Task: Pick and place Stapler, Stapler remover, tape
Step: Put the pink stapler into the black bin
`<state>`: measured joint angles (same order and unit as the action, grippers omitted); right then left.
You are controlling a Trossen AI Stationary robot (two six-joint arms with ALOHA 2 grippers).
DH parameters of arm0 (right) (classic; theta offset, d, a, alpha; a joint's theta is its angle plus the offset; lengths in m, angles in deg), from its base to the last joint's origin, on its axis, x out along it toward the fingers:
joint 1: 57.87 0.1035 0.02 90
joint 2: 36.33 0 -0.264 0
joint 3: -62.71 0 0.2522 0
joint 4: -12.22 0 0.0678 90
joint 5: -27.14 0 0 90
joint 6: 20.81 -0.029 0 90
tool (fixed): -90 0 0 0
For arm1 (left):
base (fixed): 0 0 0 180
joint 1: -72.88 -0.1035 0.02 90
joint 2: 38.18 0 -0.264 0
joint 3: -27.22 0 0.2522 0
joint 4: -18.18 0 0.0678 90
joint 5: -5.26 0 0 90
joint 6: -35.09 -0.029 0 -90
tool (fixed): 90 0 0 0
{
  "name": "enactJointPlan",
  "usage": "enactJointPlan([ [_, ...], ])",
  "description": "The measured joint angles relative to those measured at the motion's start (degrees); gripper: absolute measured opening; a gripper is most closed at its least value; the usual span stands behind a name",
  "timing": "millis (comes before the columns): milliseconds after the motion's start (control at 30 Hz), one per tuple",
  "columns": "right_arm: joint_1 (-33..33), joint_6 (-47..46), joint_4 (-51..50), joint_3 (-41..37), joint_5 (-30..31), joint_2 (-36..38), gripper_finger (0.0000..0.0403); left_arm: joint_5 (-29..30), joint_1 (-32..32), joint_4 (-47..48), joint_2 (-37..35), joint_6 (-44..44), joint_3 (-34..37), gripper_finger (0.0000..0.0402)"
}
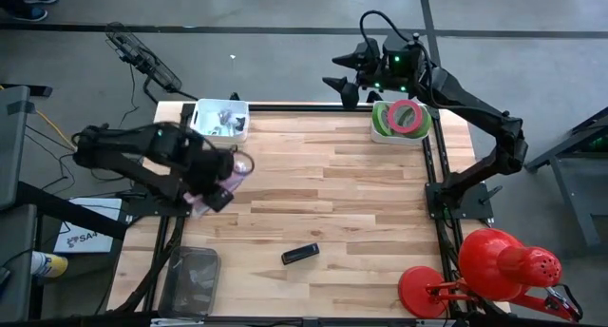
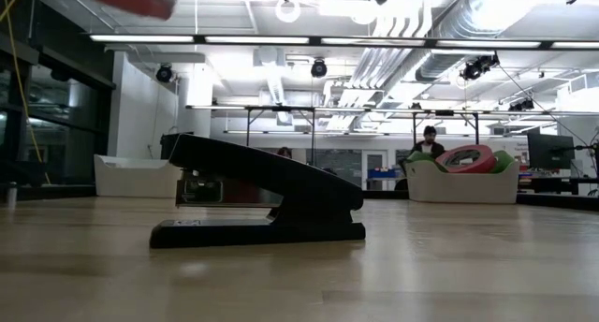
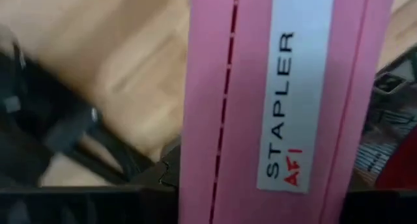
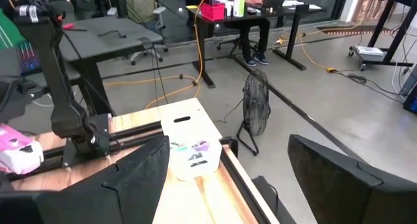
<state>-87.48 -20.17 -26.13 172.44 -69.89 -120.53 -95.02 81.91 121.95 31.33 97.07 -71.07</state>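
A black stapler (image 1: 300, 255) is seen lying on the wooden table (image 1: 361, 203) towards its near edge, long axis roughly across the table, slightly slanted. The left gripper (image 1: 217, 186) is nearer to it, up and to the left of it, and is closed on a pink stapler (image 3: 280, 107) held above the left side. The label on the pink body is shown only by the left wrist view; the low view shows the black stapler side on. Farther off, tape rolls (image 1: 403, 118) rest in a white tray (image 1: 385, 135), above which the right gripper (image 1: 347, 78) is held wide open. A second white bin (image 1: 220, 119) sits at the far left corner
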Motion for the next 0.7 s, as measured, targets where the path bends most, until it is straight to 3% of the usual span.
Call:
enactJointPlan([
  [133, 0.0, 1.1, -1.3, 0.0, 0.0, 0.0, 0.0304, -1.4, 6.6, -2.5, 0.0, 11.6, 5.7, 0.0137],
  [500, 0.0, 2.0, -1.7, 0.0, -0.8, 0.0, 0.0304, -0.5, 23.7, -24.5, 0.0, 44.0, 19.7, 0.0137],
  [700, 0.0, 2.4, -1.7, 0.0, -1.7, 0.0, 0.0304, 2.2, 33.5, -29.1, 0.2, 62.0, 21.8, 0.0137],
])
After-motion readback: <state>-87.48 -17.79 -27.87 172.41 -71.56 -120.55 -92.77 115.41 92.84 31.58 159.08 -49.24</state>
